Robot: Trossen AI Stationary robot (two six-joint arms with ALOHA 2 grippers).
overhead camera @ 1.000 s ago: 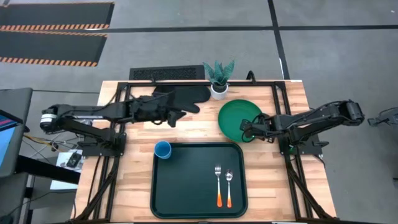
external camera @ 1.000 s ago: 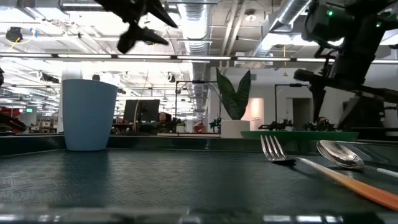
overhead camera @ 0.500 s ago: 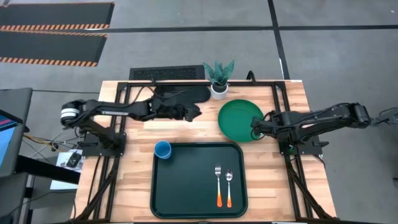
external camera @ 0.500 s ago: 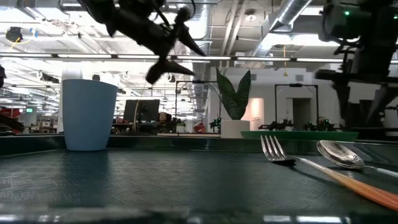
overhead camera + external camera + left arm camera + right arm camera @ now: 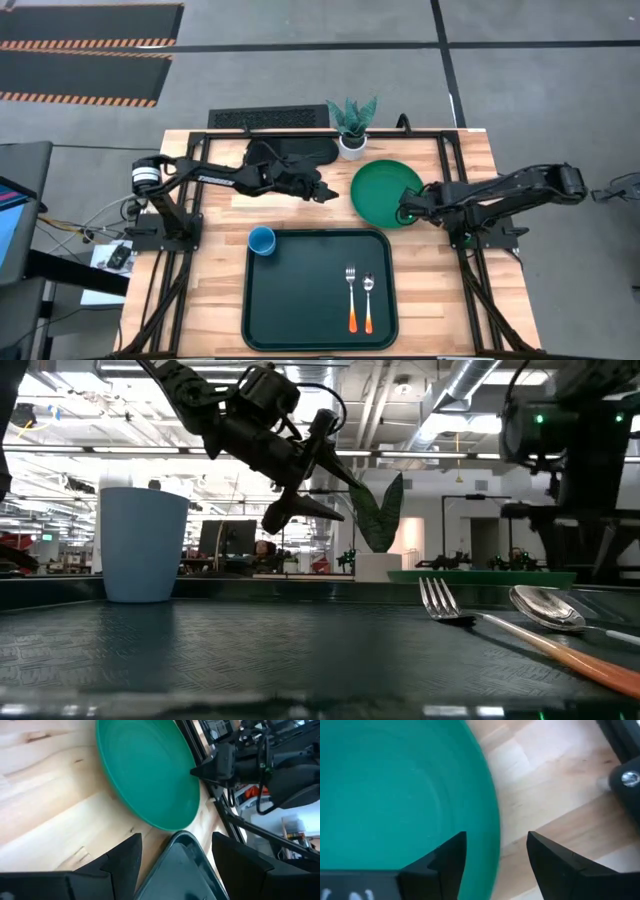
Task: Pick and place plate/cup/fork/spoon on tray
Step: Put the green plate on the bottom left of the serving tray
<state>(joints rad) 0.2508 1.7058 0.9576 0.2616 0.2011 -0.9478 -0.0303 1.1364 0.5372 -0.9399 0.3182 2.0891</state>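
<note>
High view first: cup (image 5: 262,240), fork (image 5: 350,296) and spoon (image 5: 368,300) already sit on the tray (image 5: 300,320), and only the plate (image 5: 380,190) lies out on the bare table (image 5: 220,215), just beyond the tray's far right corner. My right gripper (image 5: 404,212) is the nearer one, right at the plate's edge on its own side. From the right wrist view I've got the fingers apart with the plate's rim (image 5: 492,827) running into the gap between them, so I judge a pinch on that rim is the move. My left gripper (image 5: 325,195) hangs just off the plate's opposite side, fingers spread too, looking across the plate. The tray lies toward me from the plate, so the carry is short.
</note>
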